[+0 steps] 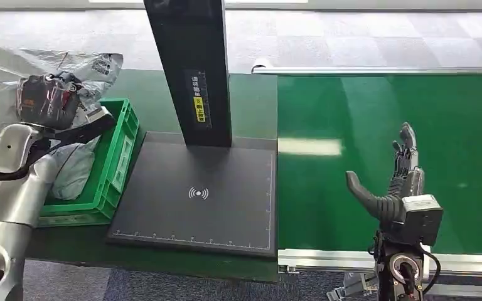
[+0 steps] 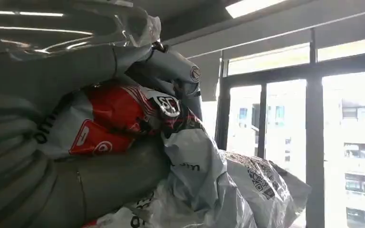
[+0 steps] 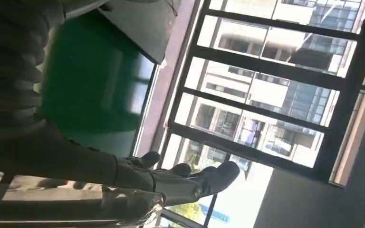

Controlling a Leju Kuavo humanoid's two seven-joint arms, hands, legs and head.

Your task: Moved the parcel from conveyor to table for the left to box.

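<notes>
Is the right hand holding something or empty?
Empty. The right hand hangs open over the bare green belt, thumb apart from fingers.

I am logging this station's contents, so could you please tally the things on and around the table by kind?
Green plastic crate: 1
Black flat scanning pad with upright post: 1
Green conveyor belt: 1
Grey and red plastic parcel bag held in the left hand: 1
Grey plastic parcel bags in and behind the crate: at least 2, exact count unclear
Total: at least 6
</notes>
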